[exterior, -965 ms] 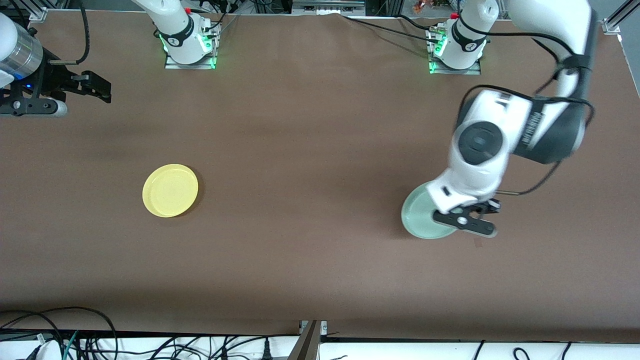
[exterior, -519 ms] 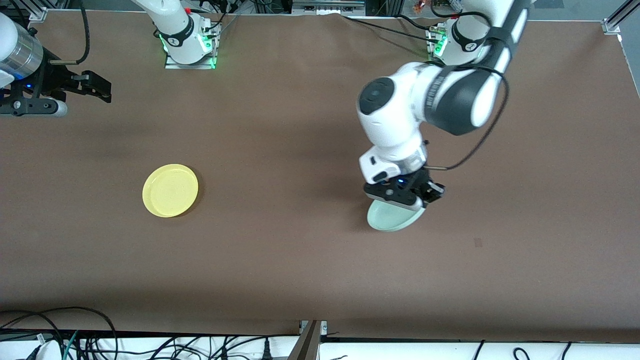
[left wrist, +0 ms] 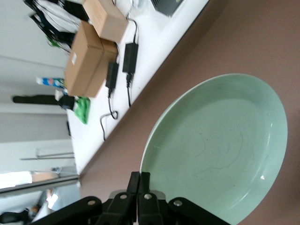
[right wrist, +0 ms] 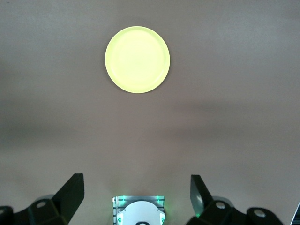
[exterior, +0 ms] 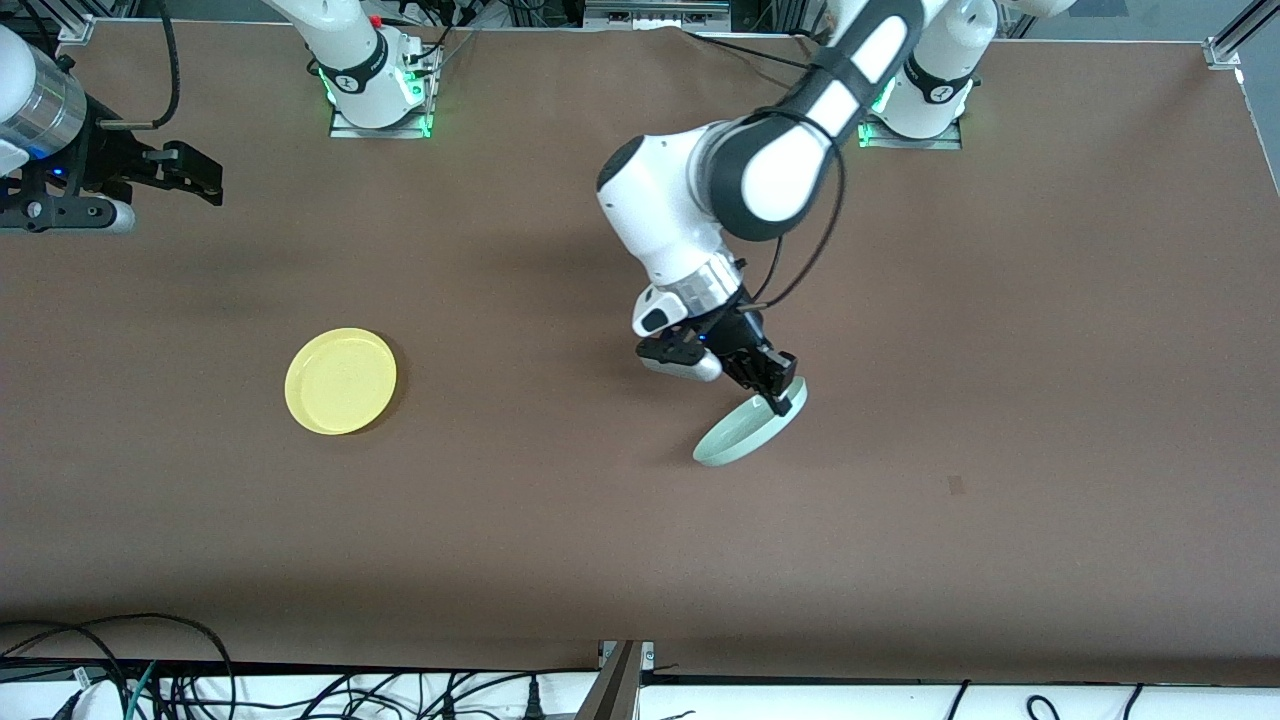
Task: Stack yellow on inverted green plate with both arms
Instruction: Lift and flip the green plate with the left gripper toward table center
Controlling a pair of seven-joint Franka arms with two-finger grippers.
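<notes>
The left gripper [exterior: 782,398] was clamped on the rim of the green plate [exterior: 745,432], just right of centre in the front view. The left wrist view confirmed this: the two black fingers [left wrist: 139,199] met at the plate's edge [left wrist: 220,150] at the bottom of that frame, with the plate's hollow face turned toward the camera. In the front view the plate hung tilted, its rim raised at the gripped side, above the brown table [exterior: 1000,560]; whether its lower edge touched the surface could not be told. The left arm [exterior: 700,200] reached down from its base [exterior: 915,105] at the upper right of the front view toward the middle of the table.

The right gripper [exterior: 190,172] stood with its fingers wide apart and nothing between them, at the upper left edge of the front view, over the right arm's end of the table; that arm waited. In the right wrist view its two fingers [right wrist: 70,194] showed in the bottom corners, well apart.

The yellow plate [exterior: 340,381] lay flat and rim-up on the table, left of centre in the front view, well apart from the green plate. In the right wrist view it [right wrist: 137,59] appeared in the upper middle of the frame.

Cables [exterior: 150,680] lay along the bottom edge of the front view.
</notes>
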